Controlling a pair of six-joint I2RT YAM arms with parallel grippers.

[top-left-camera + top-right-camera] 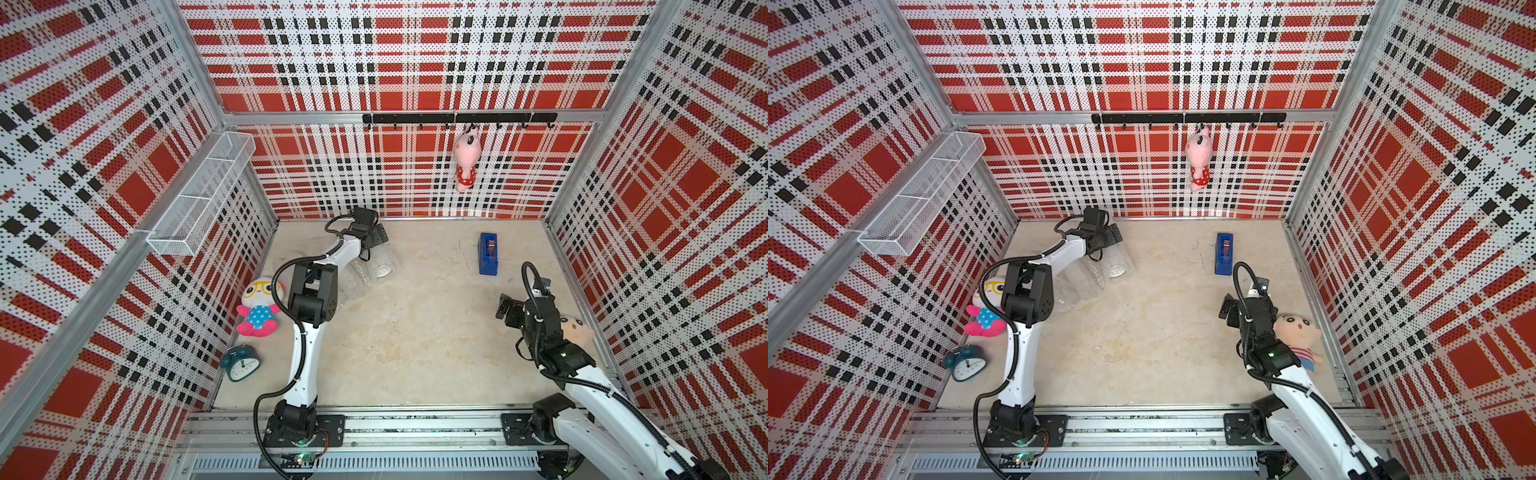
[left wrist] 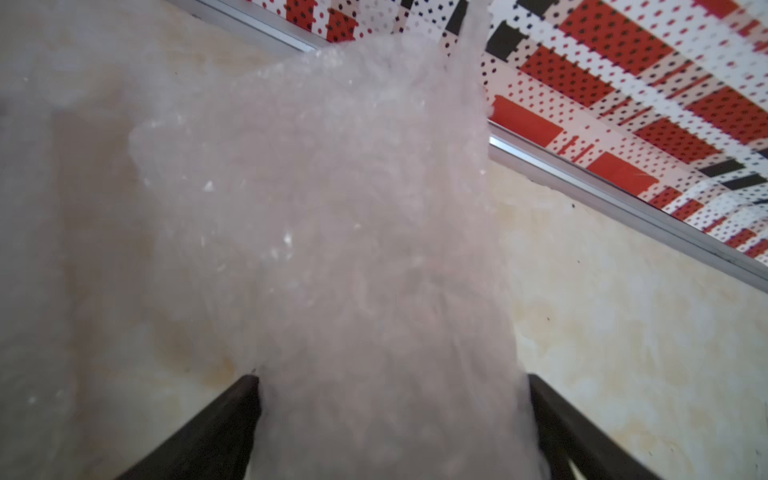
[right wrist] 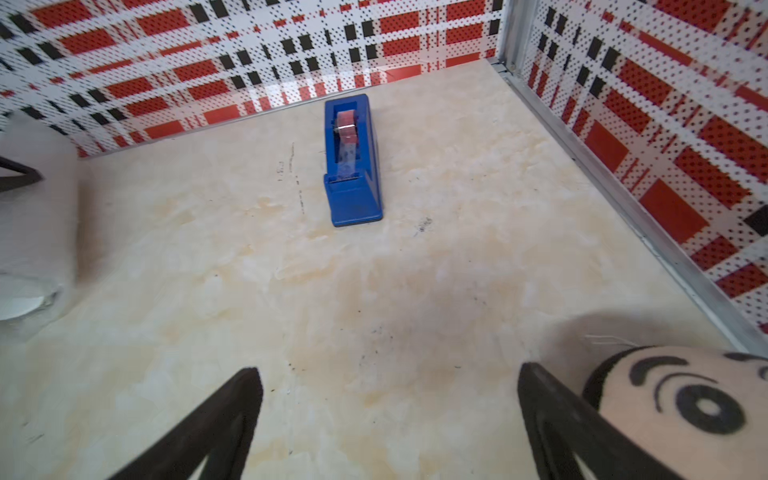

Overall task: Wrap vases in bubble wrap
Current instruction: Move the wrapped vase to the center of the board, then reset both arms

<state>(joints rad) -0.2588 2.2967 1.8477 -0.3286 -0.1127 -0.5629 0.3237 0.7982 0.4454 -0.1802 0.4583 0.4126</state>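
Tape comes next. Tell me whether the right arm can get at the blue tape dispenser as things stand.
Probably yes: the right gripper is open and faces the tape dispenser, with only bare table between them.

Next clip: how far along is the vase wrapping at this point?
Done: at least two bubble-wrapped bundles lie on the table; no bare vase shows. In hand: the left gripper has its fingers astride one bundle, grip unclear; the right gripper is open and empty. Left: possibly taping, which I cannot judge; the tape dispenser stands apart.
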